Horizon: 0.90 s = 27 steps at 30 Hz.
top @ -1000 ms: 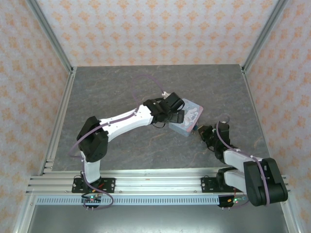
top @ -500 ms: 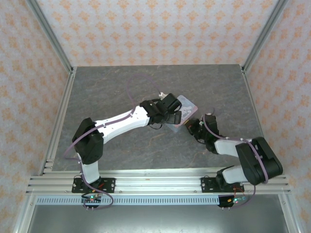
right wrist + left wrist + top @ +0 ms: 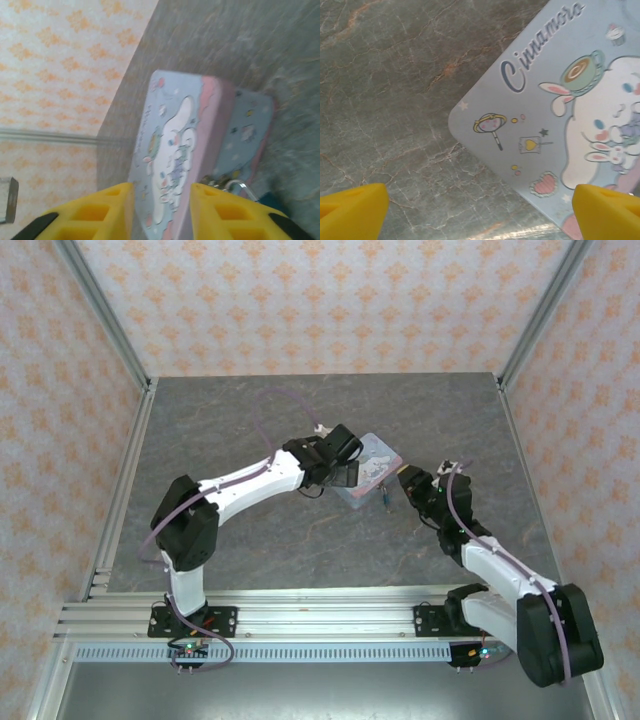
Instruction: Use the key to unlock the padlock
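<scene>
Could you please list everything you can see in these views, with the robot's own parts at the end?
tin: one, pastel blue and pink with a white cartoon dog, on the table right of centre, between the two grippers
padlock: one, dark teal with a silvery ring, tiny, at the tin's near side
table: one, grey marbled, fills the enclosure floor
walls: three, pale with an orange pattern, around the table
frame rail: silver aluminium, along the near edge
left gripper: one, yellow fingertips, open wide, over a corner of the tin
right gripper: one, yellow fingertips, open, facing the tin's side near the padlock
</scene>
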Motion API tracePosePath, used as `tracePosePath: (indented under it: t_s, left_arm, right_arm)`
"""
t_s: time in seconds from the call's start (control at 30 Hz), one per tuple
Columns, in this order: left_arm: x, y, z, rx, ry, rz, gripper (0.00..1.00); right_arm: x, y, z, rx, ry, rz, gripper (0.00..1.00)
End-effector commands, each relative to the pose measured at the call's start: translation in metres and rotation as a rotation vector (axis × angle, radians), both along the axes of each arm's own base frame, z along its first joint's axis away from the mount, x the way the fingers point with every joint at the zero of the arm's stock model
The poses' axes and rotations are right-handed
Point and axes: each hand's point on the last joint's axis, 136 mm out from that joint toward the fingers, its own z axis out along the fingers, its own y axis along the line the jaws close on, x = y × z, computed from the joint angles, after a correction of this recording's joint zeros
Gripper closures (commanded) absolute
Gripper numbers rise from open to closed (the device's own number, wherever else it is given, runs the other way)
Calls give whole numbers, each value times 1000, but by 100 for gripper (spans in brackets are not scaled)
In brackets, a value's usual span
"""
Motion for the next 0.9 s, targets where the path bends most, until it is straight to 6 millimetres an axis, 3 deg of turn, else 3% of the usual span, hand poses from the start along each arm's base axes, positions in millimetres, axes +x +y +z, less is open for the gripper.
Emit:
tracePosePath:
  t_s: [0.0, 0.37, 0.87]
  left_arm:
    - [4, 11, -17, 98, 20, -2, 5]
    - [10, 13, -35, 130, 48, 0, 5]
    - [8, 16, -46, 137, 64, 9, 5]
  right_arm:
    - [-15, -8, -41, -85, 127, 12, 64]
    - [-9, 5, -80, -129, 222, 106, 62]
    - [0, 20, -99, -113, 258, 187, 57]
